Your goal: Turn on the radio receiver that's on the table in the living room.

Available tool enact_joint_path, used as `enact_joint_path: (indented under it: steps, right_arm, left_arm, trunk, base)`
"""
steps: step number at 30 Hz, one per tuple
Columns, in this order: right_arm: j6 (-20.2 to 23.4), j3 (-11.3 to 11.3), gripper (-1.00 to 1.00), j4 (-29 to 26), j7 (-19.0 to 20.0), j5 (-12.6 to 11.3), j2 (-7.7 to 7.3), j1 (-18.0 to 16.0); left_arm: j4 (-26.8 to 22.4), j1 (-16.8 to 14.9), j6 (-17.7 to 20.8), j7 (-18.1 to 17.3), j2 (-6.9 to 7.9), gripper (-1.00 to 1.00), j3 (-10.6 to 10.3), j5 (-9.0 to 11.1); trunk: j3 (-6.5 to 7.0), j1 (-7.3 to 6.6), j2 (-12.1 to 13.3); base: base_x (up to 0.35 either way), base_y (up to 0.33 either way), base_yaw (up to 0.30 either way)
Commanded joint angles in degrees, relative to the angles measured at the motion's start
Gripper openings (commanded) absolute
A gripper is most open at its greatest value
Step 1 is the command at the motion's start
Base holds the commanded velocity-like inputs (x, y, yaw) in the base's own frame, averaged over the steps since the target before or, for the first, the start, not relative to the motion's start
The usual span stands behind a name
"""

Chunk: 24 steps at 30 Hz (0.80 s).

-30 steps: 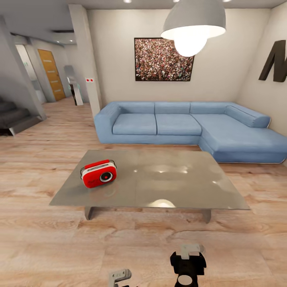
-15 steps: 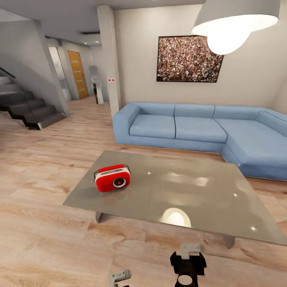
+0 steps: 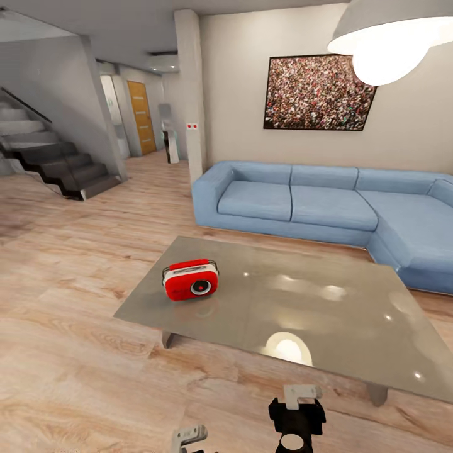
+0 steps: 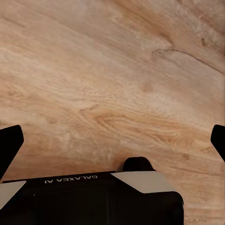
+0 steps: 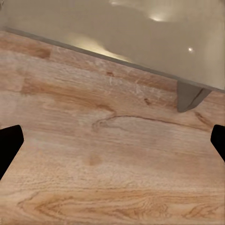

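The red radio receiver (image 3: 190,280) stands upright on the near left part of the low glossy table (image 3: 314,308), its round dial facing me. Both arms are tucked low at the bottom of the head view, well short of the table: the left arm (image 3: 189,435) and the right arm (image 3: 297,415). My left gripper (image 4: 112,140) is open over bare wood floor, fingertips (image 4: 9,145) far apart. My right gripper (image 5: 112,140) is also open over the floor, with the table's near edge (image 5: 117,28) and one leg (image 5: 190,96) ahead of it.
A long light-blue sofa (image 3: 302,204) runs behind the table under a framed crowd picture (image 3: 321,92). A pendant lamp (image 3: 390,38) hangs at upper right. Dark stairs (image 3: 56,167), a pillar (image 3: 192,94) and a hallway with a wooden door (image 3: 141,116) lie to the left.
The camera has swung left, so the sofa, table and radio sit further right in the picture and more of the stairs shows. Both arms hold the same pose.
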Motion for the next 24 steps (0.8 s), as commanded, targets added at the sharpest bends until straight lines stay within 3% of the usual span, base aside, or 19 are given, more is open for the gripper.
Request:
enact_joint_path:
  steps: [1,24]
  right_arm:
    - [-0.01,0.00,1.00,0.00,-0.02,0.00,0.00,0.00]
    - [-0.03,0.00,1.00,0.00,0.01,0.00,0.00,0.00]
  left_arm:
    - [0.00,0.00,0.00,-0.01,0.00,1.00,0.00,-0.01]
    - [0.02,0.00,0.02,-0.03,0.00,1.00,-0.08,-0.01]
  trunk:
    - [0.00,0.00,0.00]
    - [0.00,0.00,0.00]
  base:
    - [0.041,0.000,0.284]
    - [0.209,0.000,0.280]
